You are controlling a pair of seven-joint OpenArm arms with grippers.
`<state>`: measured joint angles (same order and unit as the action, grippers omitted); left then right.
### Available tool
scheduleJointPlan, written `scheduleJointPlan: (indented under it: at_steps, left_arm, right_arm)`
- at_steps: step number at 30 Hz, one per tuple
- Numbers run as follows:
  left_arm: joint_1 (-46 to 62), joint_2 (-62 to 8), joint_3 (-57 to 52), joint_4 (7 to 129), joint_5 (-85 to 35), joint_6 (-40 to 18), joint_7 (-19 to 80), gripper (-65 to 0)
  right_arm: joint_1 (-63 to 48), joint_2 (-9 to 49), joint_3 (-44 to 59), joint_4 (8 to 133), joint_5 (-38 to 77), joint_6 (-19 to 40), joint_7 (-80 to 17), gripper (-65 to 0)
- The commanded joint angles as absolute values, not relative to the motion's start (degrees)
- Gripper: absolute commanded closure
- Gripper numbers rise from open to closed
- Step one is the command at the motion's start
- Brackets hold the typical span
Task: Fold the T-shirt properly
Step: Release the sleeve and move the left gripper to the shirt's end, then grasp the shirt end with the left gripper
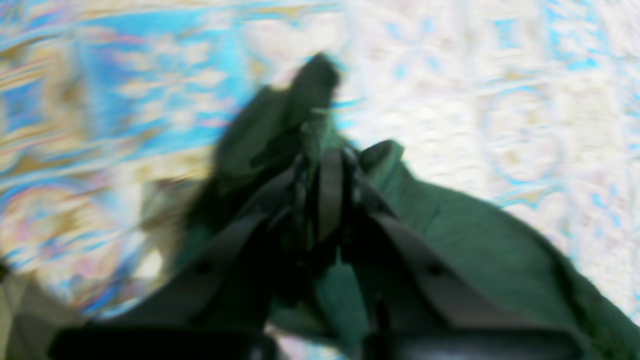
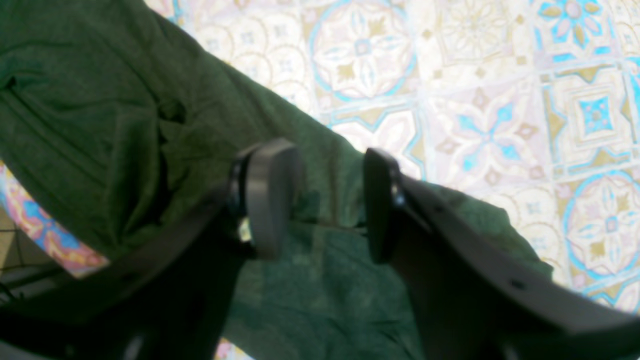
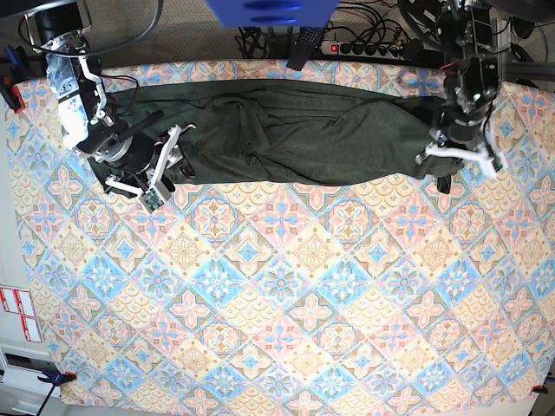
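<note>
The T-shirt (image 3: pixel 295 130) lies stretched in a long bunched band along the far edge of the table (image 3: pixel 277 329), which is covered in a patterned tile-print cloth. The left gripper (image 1: pixel 327 150) is at the shirt's end near the table's far corner, its jaws clenched on a pinch of the green fabric that rises between them. The right gripper (image 2: pixel 320 200) is at the shirt's other end, jaws standing apart with fabric below and between them; I cannot tell whether the pads (image 2: pixel 270 195) touch the cloth.
</note>
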<state>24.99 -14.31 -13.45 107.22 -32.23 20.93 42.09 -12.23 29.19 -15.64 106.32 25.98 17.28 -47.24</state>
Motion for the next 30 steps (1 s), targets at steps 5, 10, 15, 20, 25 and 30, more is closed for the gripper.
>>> scheduleJointPlan:
  at_steps: [5,10,15,20,25,30]
  left_arm:
    - [26.77,-14.64,-15.96,107.91,-31.69,20.79,41.36,0.0]
    - [26.15,-14.73,-15.78,105.19,-31.69,20.79,41.98,0.0]
    - [26.15,-14.81,-15.69,102.29,-31.96,20.79,41.98,-10.0]
    - [26.68,-15.78,-15.96,102.37,-32.22,20.79,41.98,-37.5]
    - [26.68,-17.01,-16.57,102.37,-32.40,20.79,41.98,-55.7]
    - [25.98,-17.01,-19.56,101.58,-32.22,18.86,41.98,-56.5]
  right_arm:
    - [-11.56,29.85,-15.16,107.12,26.59,17.19,-46.02,-24.7]
    - [-11.56,29.85,-15.16,107.12,26.59,17.19,-46.02,-24.7]
    - [-11.65,29.85,-15.16,107.12,26.59,17.19,-46.02,-24.7]
    - [-11.65,29.85,-15.16,107.21,26.59,17.19,-46.02,-24.7]
    - [-11.65,29.85,-15.16,107.21,26.59,17.19,-46.02,-24.7]
    - [-11.65,29.85,-15.16,107.21,26.59,17.19,-46.02,-24.7]
